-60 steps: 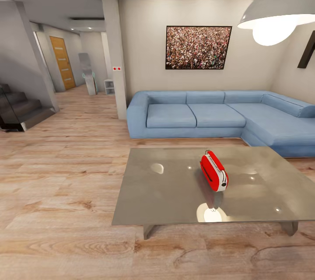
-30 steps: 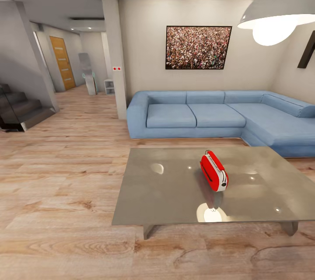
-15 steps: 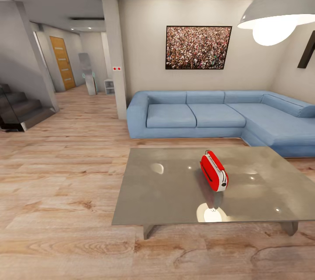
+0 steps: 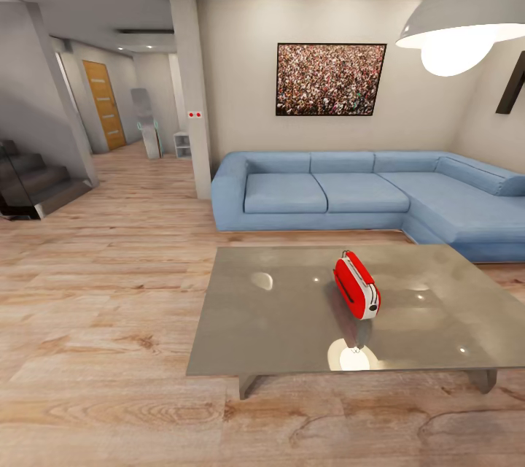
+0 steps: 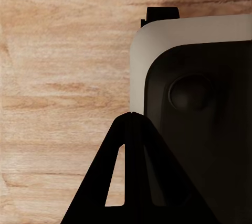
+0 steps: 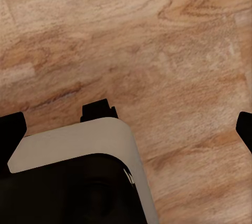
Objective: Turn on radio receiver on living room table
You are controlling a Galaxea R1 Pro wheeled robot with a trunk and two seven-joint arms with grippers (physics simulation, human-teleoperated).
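Observation:
The radio receiver (image 4: 356,285), a small red and white rounded box, stands upright on the glossy grey table (image 4: 277,328), at about its middle, with its thin wire handle on top. The table lies in the living room ahead of me, in front of the blue L-shaped sofa (image 4: 350,193). In the left wrist view my left gripper (image 5: 131,115) hangs shut and empty over the wood floor, beside my own white and black base (image 5: 199,103). In the right wrist view my right gripper (image 6: 128,129) is open, its fingertips (image 6: 11,128) spread wide above the floor.
A white pendant lamp (image 4: 467,14) hangs at the upper right. A framed crowd picture (image 4: 330,79) is on the far wall. A pillar (image 4: 191,87) stands left of the sofa, with dark stairs (image 4: 33,182) and a hallway with an orange door (image 4: 104,103) at the left. Wood floor (image 4: 102,292) stretches left of the table.

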